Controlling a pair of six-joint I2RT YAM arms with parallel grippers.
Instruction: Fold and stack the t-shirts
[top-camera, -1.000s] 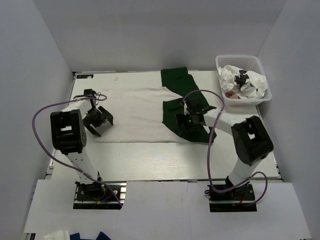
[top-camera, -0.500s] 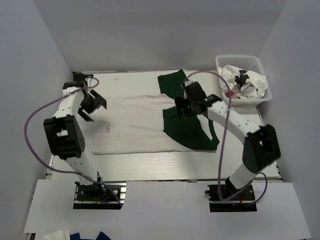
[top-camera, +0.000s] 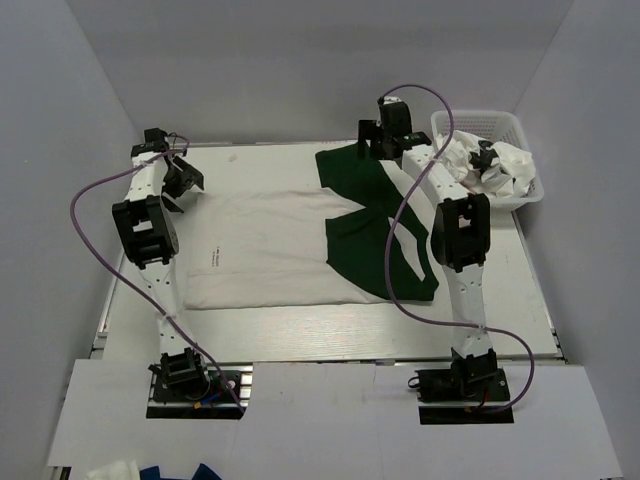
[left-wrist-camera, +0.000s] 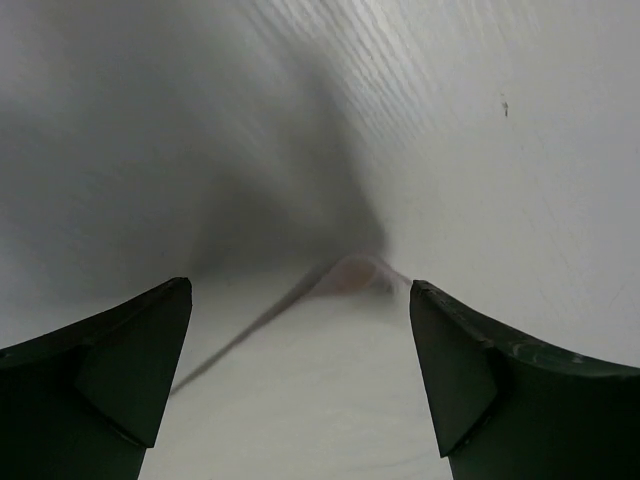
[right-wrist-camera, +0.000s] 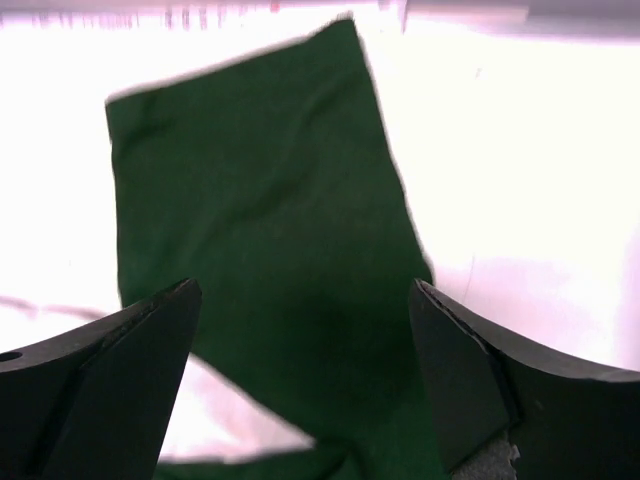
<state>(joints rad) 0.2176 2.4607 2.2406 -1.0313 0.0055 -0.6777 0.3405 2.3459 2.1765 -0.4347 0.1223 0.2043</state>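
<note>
A pale t-shirt lies spread flat across the left and middle of the table, with a small dark mark near its left hem. Its dark green sleeves and shoulders lie to the right. One sleeve is folded in over the pale body, and the other reaches up to the table's far edge. In the far right corner a white lattice basket holds crumpled white t-shirts with black print showing on them.

Only the overhead view gives this whole layout, with both arms reaching to the far side. The left gripper hangs at the far left corner, just beyond the pale shirt's upper left corner. The right gripper hangs over the far end of one green sleeve, near the basket. From above, the jaws are too small to read.

The wrist cameras show them clearly. In the left wrist view the two dark fingers stand wide apart with nothing between them. Below them is bare white tabletop and a blurred tip of pale cloth, which looks faintly pink here. In the right wrist view the fingers are spread just as wide and hold nothing. They hang above a flat green panel with straight edges, and the table around it is washed out to bright white.
</note>
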